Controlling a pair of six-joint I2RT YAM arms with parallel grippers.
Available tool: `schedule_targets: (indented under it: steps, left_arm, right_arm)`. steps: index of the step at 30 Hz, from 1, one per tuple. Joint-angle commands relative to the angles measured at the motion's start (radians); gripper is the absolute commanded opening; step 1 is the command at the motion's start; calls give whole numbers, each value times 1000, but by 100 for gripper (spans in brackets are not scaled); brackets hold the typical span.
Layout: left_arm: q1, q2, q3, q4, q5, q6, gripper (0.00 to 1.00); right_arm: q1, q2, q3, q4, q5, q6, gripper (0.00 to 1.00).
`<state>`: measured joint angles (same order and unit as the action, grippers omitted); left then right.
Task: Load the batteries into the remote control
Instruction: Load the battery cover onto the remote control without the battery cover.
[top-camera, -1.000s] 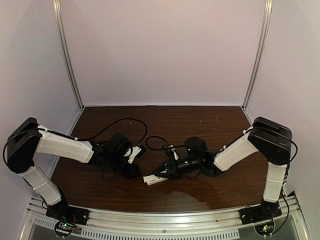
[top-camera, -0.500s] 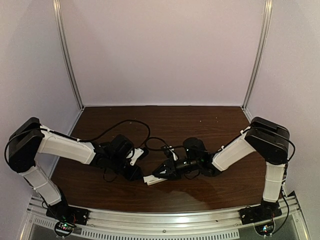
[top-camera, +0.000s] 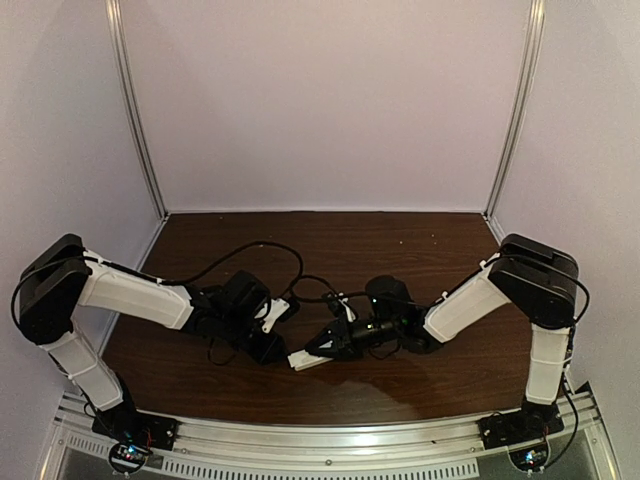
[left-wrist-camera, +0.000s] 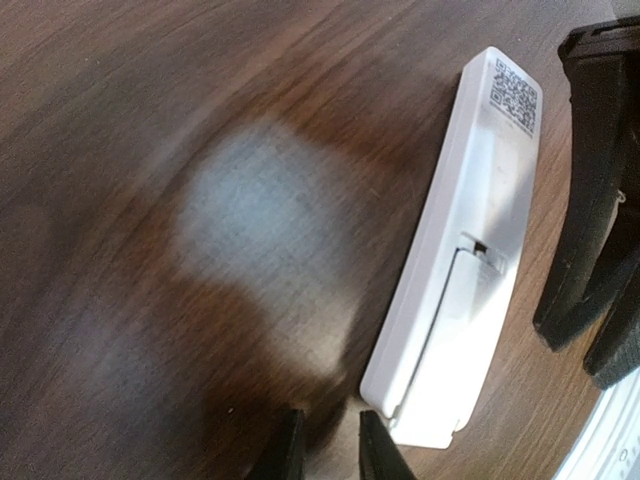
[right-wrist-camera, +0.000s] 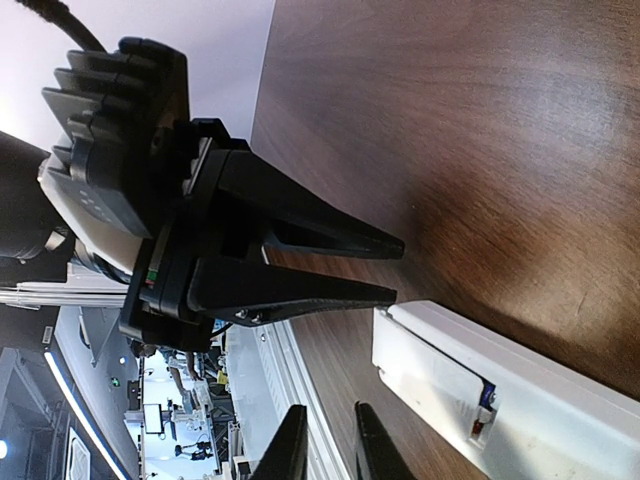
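The remote control (top-camera: 308, 359) is a slim white bar lying back up on the brown table near the front middle. In the left wrist view (left-wrist-camera: 470, 250) it shows a code label and a cover not fully seated. In the right wrist view (right-wrist-camera: 520, 400) a small bluish bit (right-wrist-camera: 487, 395) and a red bit (right-wrist-camera: 477, 430) of the batteries show in a notch on its side. My left gripper (top-camera: 272, 348) (left-wrist-camera: 330, 455) (right-wrist-camera: 398, 268) sits at the remote's left end, jaws a narrow gap apart and empty. My right gripper (top-camera: 320, 346) (right-wrist-camera: 325, 445) sits over the remote's right part, also narrowly apart and empty.
Black cables (top-camera: 250, 245) loop over the table behind the grippers. A metal rail (top-camera: 330, 440) runs along the front edge, close to the remote. Pale walls with metal posts (top-camera: 140, 120) close the back and sides. The right gripper's black fingers (left-wrist-camera: 585, 200) stand beside the remote.
My left gripper has moved right, up to the remote's left end. My right gripper has shifted slightly left. The remote has barely moved.
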<state>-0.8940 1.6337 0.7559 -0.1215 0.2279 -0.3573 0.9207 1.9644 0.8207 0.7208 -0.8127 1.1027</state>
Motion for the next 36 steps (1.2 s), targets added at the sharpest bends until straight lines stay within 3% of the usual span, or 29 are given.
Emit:
schedule_targets:
  steps: [1,15,25,36]
  left_arm:
    - [-4,-3,20,26,-11,-12,20]
    - [-5,-60,-34,-6,-49,-43,23]
    - [-5,-81,-66,22,-28,-57,22]
    - [-11,-94,-89,60,15,-43,22]
  right_arm:
    - [7,17,20,-1,-11,-10,18]
    - [10,20,43,-37,-14,-27,15]
    - [24,29,114,-250,27,-140,13]
    - [23,85,123,-286,48,-152,10]
